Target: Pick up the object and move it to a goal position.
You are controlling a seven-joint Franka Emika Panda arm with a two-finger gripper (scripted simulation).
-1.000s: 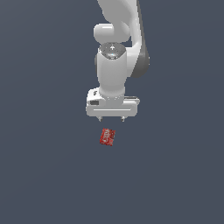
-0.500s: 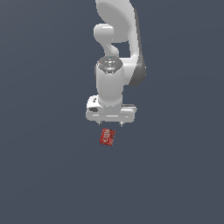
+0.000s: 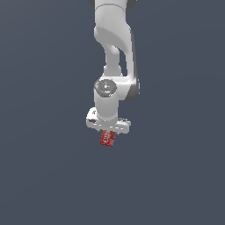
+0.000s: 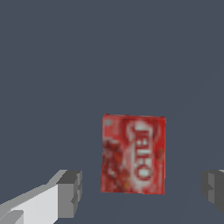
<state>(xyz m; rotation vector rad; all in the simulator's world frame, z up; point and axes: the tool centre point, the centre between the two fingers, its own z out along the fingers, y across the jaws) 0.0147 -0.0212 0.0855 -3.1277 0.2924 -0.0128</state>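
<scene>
The object is a small red box (image 3: 108, 139) with whitish label print, lying flat on the dark grey floor. In the wrist view the box (image 4: 133, 153) sits between my two grey fingertips (image 4: 70, 192), with a clear gap on each side. My white gripper (image 3: 108, 133) hangs straight down directly over the box. In the exterior view its hand covers the box's upper edge and its fingertips just peek out below the hand. The jaws are open and hold nothing.
The dark grey floor (image 3: 176, 176) surrounds the box on all sides. The white arm (image 3: 116, 52) rises behind and above the gripper. No other object shows.
The arm has come down over the box. The gripper hand, earlier a little above the box, now overlaps its top edge. The box has not moved.
</scene>
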